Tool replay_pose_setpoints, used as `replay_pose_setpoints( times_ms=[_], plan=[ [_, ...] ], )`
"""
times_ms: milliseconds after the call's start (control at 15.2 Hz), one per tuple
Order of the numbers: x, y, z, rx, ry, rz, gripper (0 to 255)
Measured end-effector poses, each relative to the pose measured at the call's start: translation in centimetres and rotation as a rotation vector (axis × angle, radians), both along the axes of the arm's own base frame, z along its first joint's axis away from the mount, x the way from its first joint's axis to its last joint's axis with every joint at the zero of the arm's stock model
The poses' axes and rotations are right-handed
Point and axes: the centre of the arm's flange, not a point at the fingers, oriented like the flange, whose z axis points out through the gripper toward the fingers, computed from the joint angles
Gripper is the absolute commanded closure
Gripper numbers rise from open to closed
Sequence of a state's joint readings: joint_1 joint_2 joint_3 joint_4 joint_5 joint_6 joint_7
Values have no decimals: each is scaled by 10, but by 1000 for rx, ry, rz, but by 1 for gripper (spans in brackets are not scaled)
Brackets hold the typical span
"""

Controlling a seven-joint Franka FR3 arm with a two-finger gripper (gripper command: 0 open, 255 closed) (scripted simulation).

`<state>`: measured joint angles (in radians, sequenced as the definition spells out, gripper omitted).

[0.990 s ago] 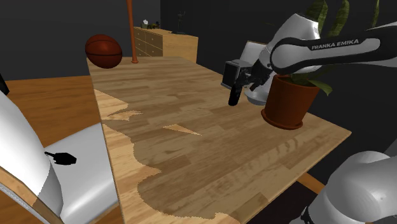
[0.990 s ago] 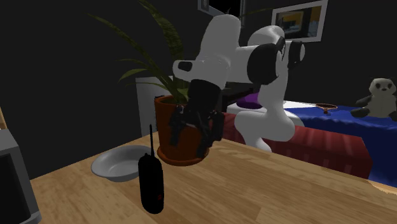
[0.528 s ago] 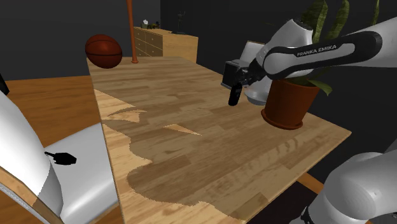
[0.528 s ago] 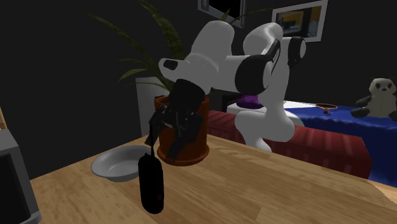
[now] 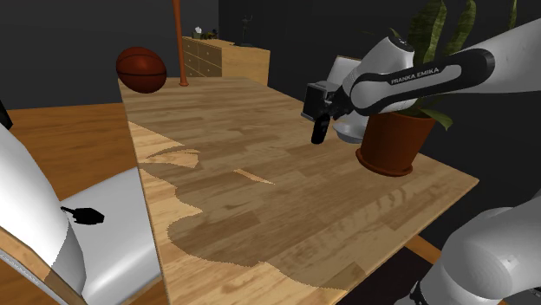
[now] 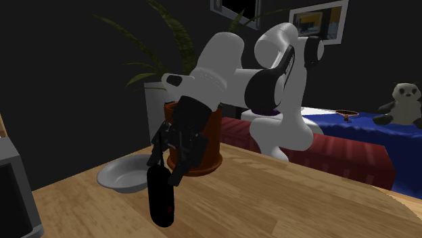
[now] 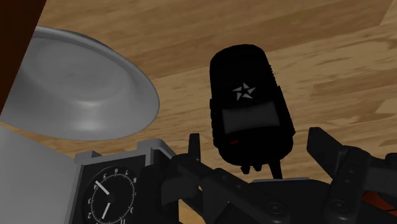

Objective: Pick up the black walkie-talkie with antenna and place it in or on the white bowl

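The black walkie-talkie [image 6: 161, 201] stands upright on the wooden table [image 5: 260, 217], its thin antenna rising into the hand. In the shoulder view the walkie-talkie [image 5: 320, 131] is just left of the pale bowl [image 5: 349, 130]. My gripper [image 6: 166, 169] is open and tilted down over the radio's top end, one finger on each side. In the wrist view the walkie-talkie [image 7: 249, 102] lies between the gripper [image 7: 256, 145] fingers, which stand wider than its body. The shallow grey-white bowl [image 7: 83, 89] [image 6: 124, 176] sits close beside it and holds nothing.
A terracotta pot [image 5: 394, 139] with a leafy plant stands right behind the bowl. A grey box with a clock face [image 7: 105, 193] sits by the radio. A basketball [image 5: 141, 69] lies at the table's far end. A large white object [image 5: 35, 217] borders the shoulder view's left.
The arm has swung down and away from the plant pot. The open gripper has come from beside the pot onto the top of the walkie-talkie. The radio and bowl have not moved.
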<state>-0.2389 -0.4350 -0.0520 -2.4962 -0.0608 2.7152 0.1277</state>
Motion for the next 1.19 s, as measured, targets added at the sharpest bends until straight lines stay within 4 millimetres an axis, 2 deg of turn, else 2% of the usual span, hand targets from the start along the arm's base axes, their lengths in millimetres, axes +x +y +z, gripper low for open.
replay_pose_setpoints(
  times_ms=[198, 264, 924, 1188],
  plan=[
    [0, 0, 0, 0, 0, 0, 0],
    [0, 0, 0, 0, 0, 0, 255],
    [0, 0, 0, 0, -1, 0, 255],
    [0, -1, 16, 0, 0, 0, 255]
  ],
)
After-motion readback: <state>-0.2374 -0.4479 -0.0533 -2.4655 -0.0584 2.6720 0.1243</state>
